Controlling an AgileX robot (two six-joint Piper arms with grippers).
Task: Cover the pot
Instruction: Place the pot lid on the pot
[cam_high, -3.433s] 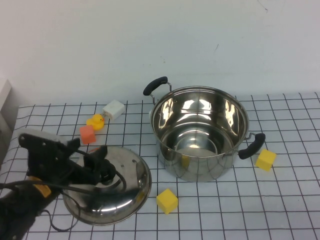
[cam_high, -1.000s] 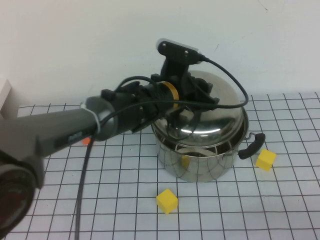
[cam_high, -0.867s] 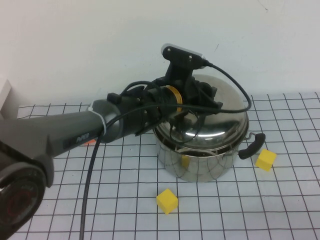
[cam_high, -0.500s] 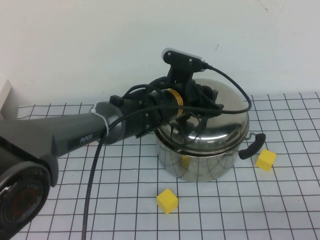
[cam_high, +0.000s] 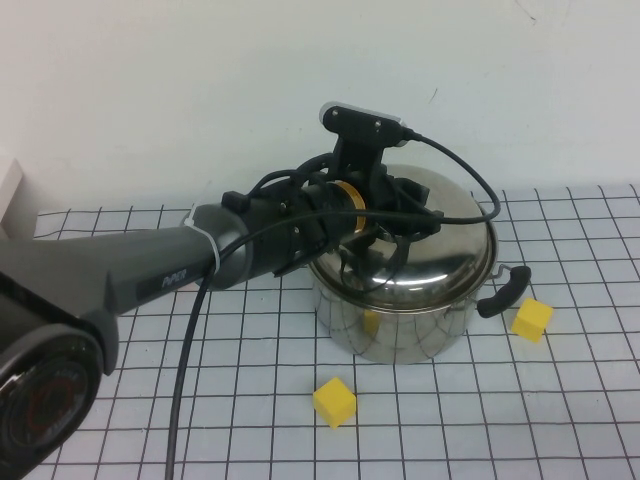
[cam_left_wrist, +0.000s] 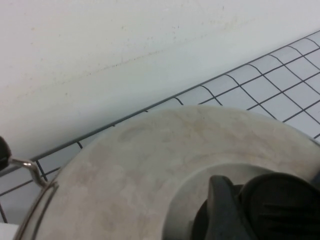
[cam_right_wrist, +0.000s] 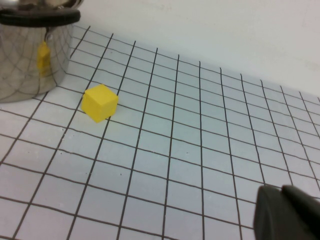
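Note:
The large steel pot (cam_high: 400, 325) with black side handles stands on the checked mat. The domed steel lid (cam_high: 440, 250) sits on top of its rim. My left gripper (cam_high: 395, 215) is over the middle of the lid, shut on the lid's black knob (cam_left_wrist: 280, 205). In the left wrist view a dark finger (cam_left_wrist: 225, 205) presses against that knob, with the lid's dome (cam_left_wrist: 150, 165) below. My right gripper (cam_right_wrist: 285, 210) is shut and empty, low over the mat to the right of the pot (cam_right_wrist: 30, 55); it is outside the high view.
A yellow cube (cam_high: 333, 402) lies in front of the pot, and another (cam_high: 531, 319) lies by its right handle (cam_high: 503, 292), also shown in the right wrist view (cam_right_wrist: 100, 102). The left arm (cam_high: 150, 270) stretches across the left of the mat. A white wall stands behind.
The left gripper lifted the lid off the mat at the left and carried it over the pot. In the last second the tilted lid settled down onto the rim.

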